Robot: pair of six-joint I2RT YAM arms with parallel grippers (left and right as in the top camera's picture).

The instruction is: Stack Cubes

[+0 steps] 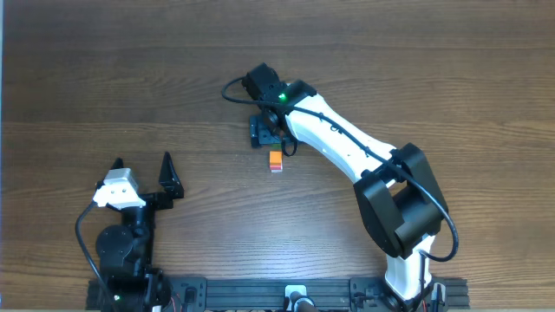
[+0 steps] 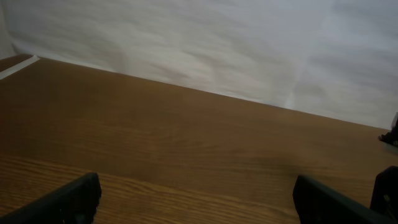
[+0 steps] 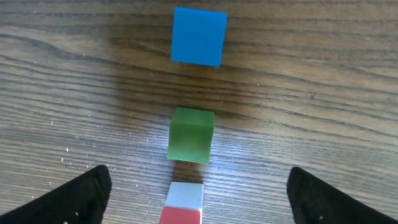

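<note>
Two cubes and a stack of three lie in a row on the wooden table. In the right wrist view, the blue cube (image 3: pixel 199 36) is farthest, the green cube (image 3: pixel 191 135) sits in the middle, and a white and red stack (image 3: pixel 182 204) is nearest. My right gripper (image 3: pixel 199 177) hovers open above them, with its fingers (image 3: pixel 84 194) spread wide on either side of the row. In the top view the right gripper (image 1: pixel 264 132) is at table centre, just beyond the small orange, red and white stack (image 1: pixel 276 162). My left gripper (image 1: pixel 142 161) rests open at the near left, holding nothing.
The brown wooden table (image 1: pixel 104 78) stretches bare all round the cubes. In the left wrist view a white wall (image 2: pixel 217 43) stands behind the table's far edge, and the left fingers (image 2: pixel 68 199) frame bare wood.
</note>
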